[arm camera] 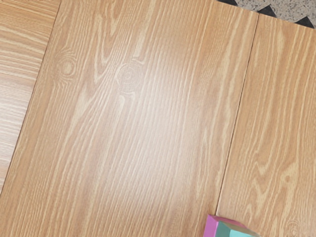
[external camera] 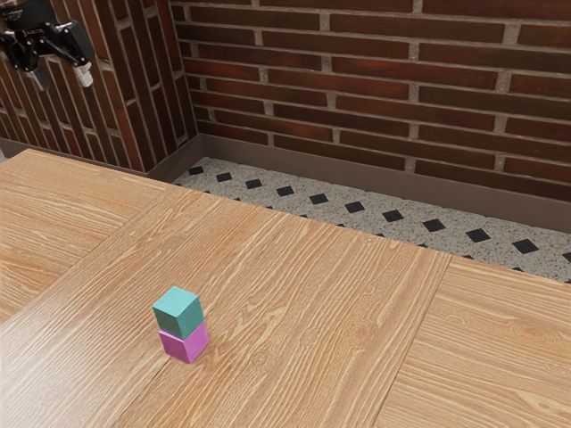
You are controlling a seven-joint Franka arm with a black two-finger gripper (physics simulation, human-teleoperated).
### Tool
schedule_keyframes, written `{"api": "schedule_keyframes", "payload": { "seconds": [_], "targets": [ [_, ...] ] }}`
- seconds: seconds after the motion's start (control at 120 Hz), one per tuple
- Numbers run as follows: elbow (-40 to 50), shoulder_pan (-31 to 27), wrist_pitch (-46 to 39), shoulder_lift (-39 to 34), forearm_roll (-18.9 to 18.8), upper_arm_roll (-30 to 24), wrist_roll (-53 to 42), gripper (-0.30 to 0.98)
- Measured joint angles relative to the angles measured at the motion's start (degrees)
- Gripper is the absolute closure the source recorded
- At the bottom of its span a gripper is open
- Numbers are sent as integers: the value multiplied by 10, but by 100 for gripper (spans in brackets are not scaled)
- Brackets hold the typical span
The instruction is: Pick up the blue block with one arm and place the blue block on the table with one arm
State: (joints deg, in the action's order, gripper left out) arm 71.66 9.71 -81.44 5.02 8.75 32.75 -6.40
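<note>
Blue block (external camera: 178, 312) sits atop the pink block (external camera: 186, 345). The end effector (external camera: 63, 78), fingers parted and empty, hangs well apart from that pink block, higher and toward the exterior view's left; reaching it probably means travelling across, then down.

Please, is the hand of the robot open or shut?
Open: in the exterior view, the hand has its two fingertips apart, with nothing between them.

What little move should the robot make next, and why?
Probably bring the open gripper over the blue block, staying high: the block sits on the pink block, and the gripper hangs off toward the exterior view's upper left.
</note>
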Motion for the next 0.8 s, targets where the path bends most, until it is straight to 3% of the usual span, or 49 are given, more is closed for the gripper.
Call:
{"api": "schedule_keyframes", "payload": {
  "seconds": [0.208, 0.358, 0.5, 0.583, 0.725, 0.8],
  "targets": [
    [-12, 1, 0, -3, -1, -2, -2, 2],
    [-64, 47, 5, -46, -49, -8, -7, 2],
    [-44, 78, 14, 17, -69, -4, -11, 2],
    [-4, 117, 16, 40, -71, -2, -13, 2],
    [116, 110, -14, 22, -76, 1, -19, 2],
    [156, 38, -49, 16, -85, -84, -23, 2]
  ]
}}
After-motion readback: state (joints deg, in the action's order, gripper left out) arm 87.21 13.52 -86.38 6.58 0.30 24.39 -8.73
